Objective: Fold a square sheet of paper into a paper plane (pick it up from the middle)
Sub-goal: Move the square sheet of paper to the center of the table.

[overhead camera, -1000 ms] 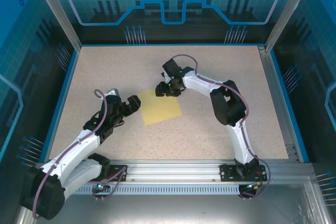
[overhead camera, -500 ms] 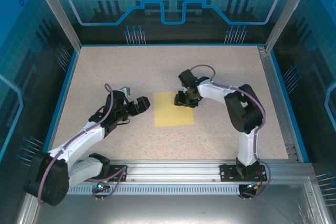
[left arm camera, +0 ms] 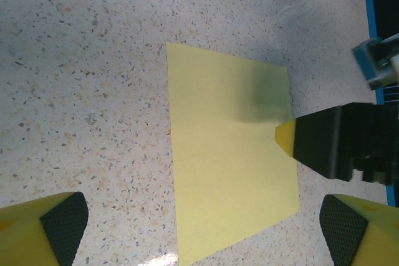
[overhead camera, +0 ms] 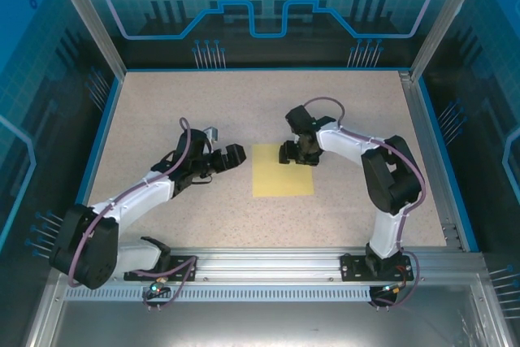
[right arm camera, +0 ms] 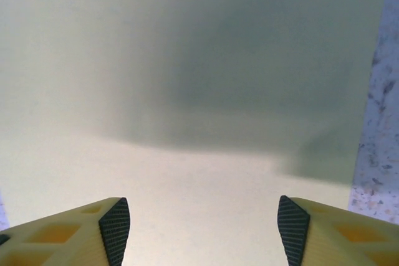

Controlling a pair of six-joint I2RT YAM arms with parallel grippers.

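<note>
The square sheet of paper (overhead camera: 282,171) is plain yellow and lies flat and unfolded on the speckled table (overhead camera: 187,103), near its middle. My right gripper (overhead camera: 297,153) hovers over the sheet's far edge with its jaws open. In the right wrist view, the paper (right arm camera: 199,91) spreads beneath the gripper (right arm camera: 204,225) and nothing sits between the pads. My left gripper (overhead camera: 230,158) is wide open, just left of the sheet and apart from it. The left wrist view has the sheet (left arm camera: 230,154) ahead of my left gripper (left arm camera: 202,232), with the right gripper's fingertip (left arm camera: 285,136) at the paper's edge.
A blue raised border (overhead camera: 110,127) runs round the table and an aluminium rail (overhead camera: 268,262) crosses the near edge. Bare tabletop lies behind and on both sides of the sheet.
The sheet has slid right and slightly nearer under the right gripper. The left arm has followed it to the right. The right jaws have widened.
</note>
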